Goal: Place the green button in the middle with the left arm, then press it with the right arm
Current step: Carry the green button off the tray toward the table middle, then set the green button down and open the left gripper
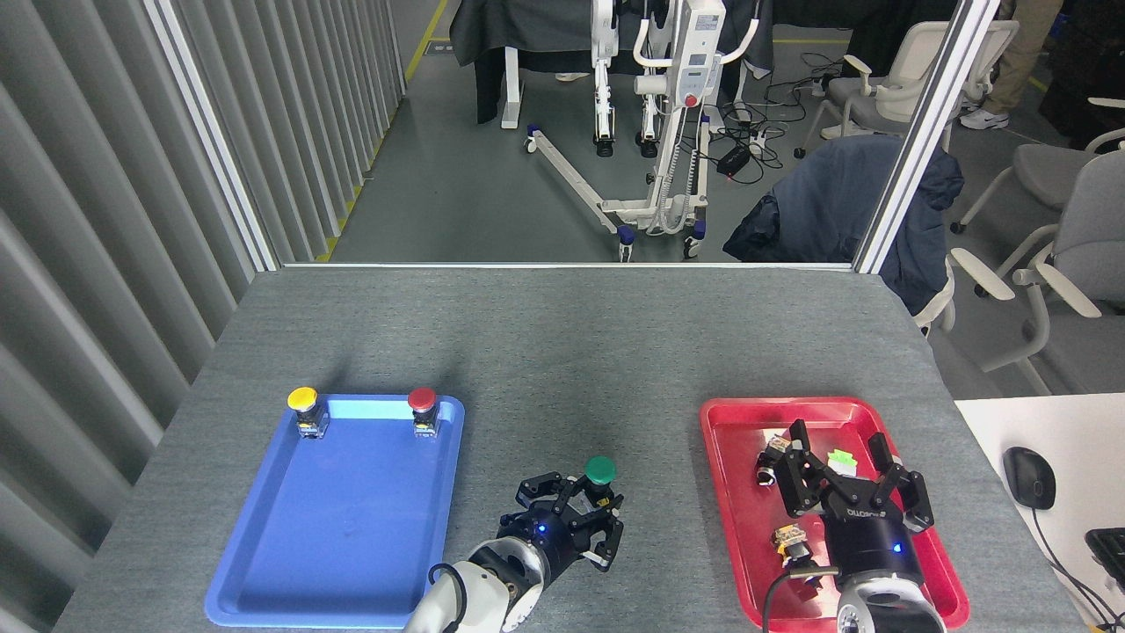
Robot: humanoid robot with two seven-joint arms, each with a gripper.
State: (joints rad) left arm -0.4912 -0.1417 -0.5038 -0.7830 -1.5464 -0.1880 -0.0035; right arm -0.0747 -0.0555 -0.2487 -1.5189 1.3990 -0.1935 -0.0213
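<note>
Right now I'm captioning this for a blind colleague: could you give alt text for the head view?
The left pincer has let go of the green button on the grey tabletop between a blue tray and a red tray. The right pincer hangs open above the red tray; yellow and red buttons stand in the blue one.

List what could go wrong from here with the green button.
1. The left gripper is open around the green button's small base; a tilted retreat could tip it over on the grey tabletop.
2. It sits between the blue tray and the red tray, nearer the red one, so it may be off-centre.
3. The right gripper, open over the red tray, could nudge the small parts there when it leaves to press.
</note>
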